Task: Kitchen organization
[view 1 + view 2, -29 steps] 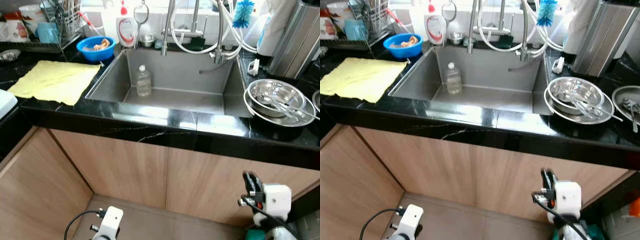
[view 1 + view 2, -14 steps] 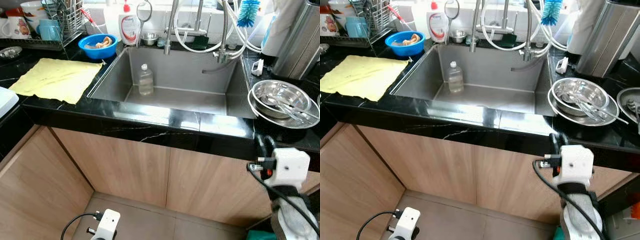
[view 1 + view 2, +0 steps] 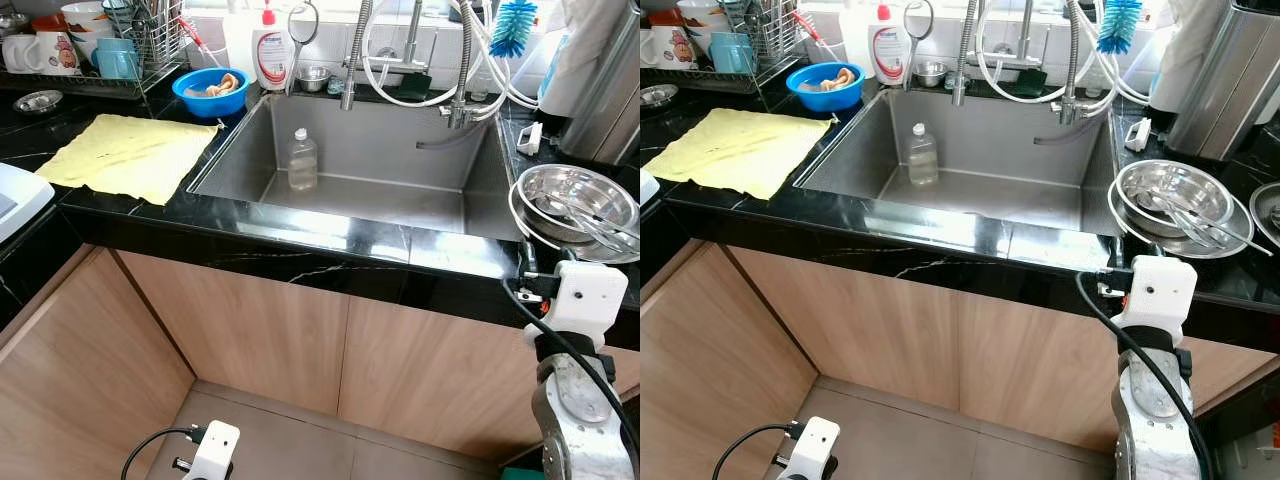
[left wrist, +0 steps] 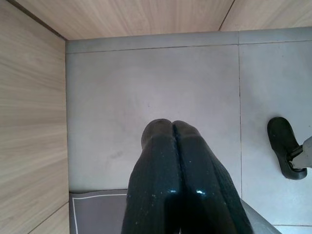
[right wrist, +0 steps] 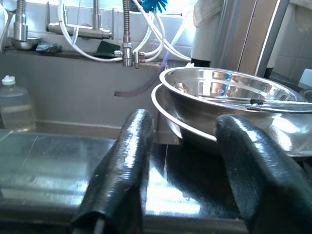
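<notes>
My right gripper (image 3: 525,266) is raised to the front edge of the black counter (image 3: 330,235), just before two stacked steel bowls (image 3: 575,200). In the right wrist view its fingers (image 5: 122,161) stand open with nothing between them, and the steel bowls (image 5: 219,97), holding utensils, lie close ahead. A clear plastic bottle (image 3: 302,160) stands upright in the steel sink (image 3: 400,195). My left gripper (image 4: 173,124) hangs shut low over the grey floor, its wrist (image 3: 212,448) beside the wooden cabinet.
A yellow cloth (image 3: 130,155) lies on the counter left of the sink. Behind it are a blue bowl (image 3: 211,92), a soap bottle (image 3: 270,58) and a dish rack (image 3: 130,50) with mugs. Taps and hoses (image 3: 420,60) hang over the sink. Wooden cabinet doors (image 3: 300,340) face me.
My right arm has risen from low in front of the cabinet to the counter's edge by the steel bowls. The camera has shifted slightly. The left arm has stayed hanging.
</notes>
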Controlling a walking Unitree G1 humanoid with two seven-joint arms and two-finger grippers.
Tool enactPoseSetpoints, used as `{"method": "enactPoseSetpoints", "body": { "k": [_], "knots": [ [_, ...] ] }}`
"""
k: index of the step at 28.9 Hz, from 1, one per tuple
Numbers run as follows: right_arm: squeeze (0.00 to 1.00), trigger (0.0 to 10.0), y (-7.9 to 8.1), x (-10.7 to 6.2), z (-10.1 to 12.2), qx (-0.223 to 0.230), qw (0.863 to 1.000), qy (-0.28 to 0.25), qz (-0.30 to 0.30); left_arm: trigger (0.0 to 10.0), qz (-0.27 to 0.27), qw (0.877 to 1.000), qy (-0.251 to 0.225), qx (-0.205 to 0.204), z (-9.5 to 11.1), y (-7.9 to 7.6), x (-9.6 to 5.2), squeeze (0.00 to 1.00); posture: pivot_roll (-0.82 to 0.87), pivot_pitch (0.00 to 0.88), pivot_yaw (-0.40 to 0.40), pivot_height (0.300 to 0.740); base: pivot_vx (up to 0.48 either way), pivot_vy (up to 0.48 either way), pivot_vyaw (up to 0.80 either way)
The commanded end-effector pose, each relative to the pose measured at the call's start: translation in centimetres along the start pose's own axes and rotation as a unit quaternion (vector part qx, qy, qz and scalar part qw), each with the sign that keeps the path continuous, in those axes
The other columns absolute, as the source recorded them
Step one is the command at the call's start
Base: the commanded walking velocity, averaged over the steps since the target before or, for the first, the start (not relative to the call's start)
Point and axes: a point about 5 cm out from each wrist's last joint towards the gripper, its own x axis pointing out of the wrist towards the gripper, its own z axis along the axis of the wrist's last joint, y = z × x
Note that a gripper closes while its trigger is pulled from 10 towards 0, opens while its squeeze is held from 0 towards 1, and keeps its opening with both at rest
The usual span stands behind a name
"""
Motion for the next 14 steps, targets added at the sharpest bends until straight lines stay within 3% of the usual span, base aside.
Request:
{"method": "enactPoseSetpoints", "body": {
  "k": [1,9,10,12,13,14],
  "knots": [
    [1.0,10.0,0.0,0.2,-0.2,0.007,1.0,0.01,-0.008,10.0,-0.001,1.0,0.009,0.002,-0.5,0.1,-0.1,0.0,-0.31,0.0,0.023,0.731,0.0,0.0,0.0],
    [1.0,10.0,-1.0,0.1,-0.8,-0.011,0.998,0.029,-0.047,10.0,-0.007,1.0,0.008,0.004,-0.4,-0.1,-0.1,0.0,-0.31,0.0,0.023,0.731,0.0,0.0,0.0],
    [0.25,10.0,-1.1,0.2,-0.8,-0.018,0.998,0.03,-0.053,10.0,-0.007,1.0,0.009,0.005,-0.4,-0.1,-0.1,0.0,-0.31,0.0,0.023,0.731,0.0,0.0,0.0],
    [0.25,10.0,-1.2,0.3,-0.7,-0.022,0.998,0.03,-0.056,10.0,-0.007,1.0,0.009,0.005,-0.4,-0.1,-0.1,0.0,-0.31,0.0,0.023,0.731,0.0,0.0,0.0],
    [0.0,10.0,-1.4,0.4,-0.8,-0.02,0.997,0.034,-0.064,10.0,-0.007,1.0,0.008,0.005,-0.3,-0.1,-0.1,0.0,-0.31,0.0,0.023,0.731,0.0,0.0,0.0],
    [0.0,10.0,-1.6,0.5,-0.9,-0.02,0.996,0.039,-0.073,10.0,-0.007,1.0,0.008,0.005,-0.3,-0.1,-0.1,0.0,-0.31,0.0,0.021,0.731,0.0,0.0,0.0]
  ]
}}
